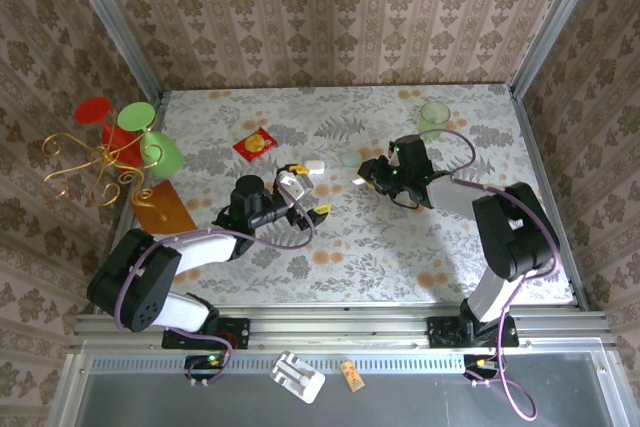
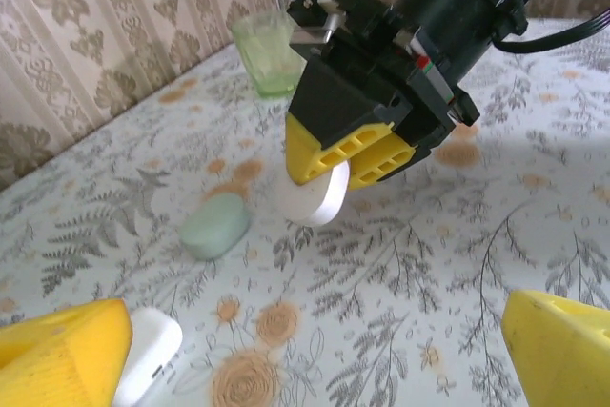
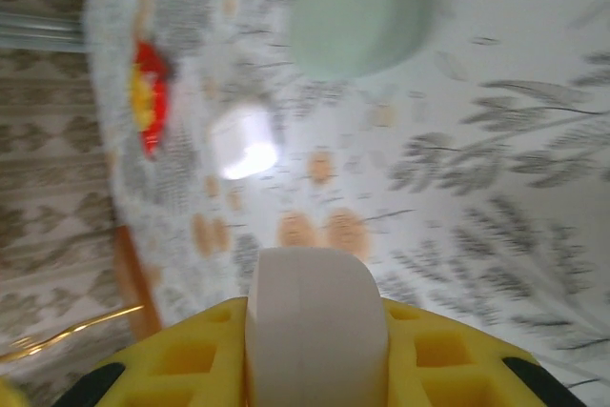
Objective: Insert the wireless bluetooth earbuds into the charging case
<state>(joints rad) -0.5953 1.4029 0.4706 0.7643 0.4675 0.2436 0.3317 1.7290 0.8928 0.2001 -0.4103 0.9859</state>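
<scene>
- Taking stock of the counter (image 1: 400, 247), left to right in the top view. It is a flat, glossy sheet printed with grey fern and orange flower motifs.
- Gold wire stand (image 1: 85, 162), at 9 o'clock on the counter's edge. It is made of curled metal and carries red and green plastic cups.
- Orange card (image 1: 163, 209), thin and flat. Red packet (image 1: 255, 142), small, with yellow print, at 11 o'clock.
- Left gripper (image 2: 315, 364), with blocky yellow plastic jaws spread wide and holding nothing.
- Charging case (image 2: 152, 350), a smooth white rounded-square box with a faint seam. It lies on the counter just beside the left jaw, at the gripper's 12 o'clock in the top view.
- Pale green disc (image 2: 215, 226), matte and soap-like, at 3 o'clock from the case.
- Right gripper (image 2: 345, 164), with its jaws pinching a white oval (image 2: 319, 202). The oval is a smooth, rounded piece raised off the counter.
- Green cup (image 1: 435, 115), translucent, at the right gripper's 1 o'clock.
- Earbuds: too small to make out.
- Progress, as judged: early. Nothing is seen seated in the case, and whether its lid is up I cannot tell. Both insertions appear to remain.
</scene>
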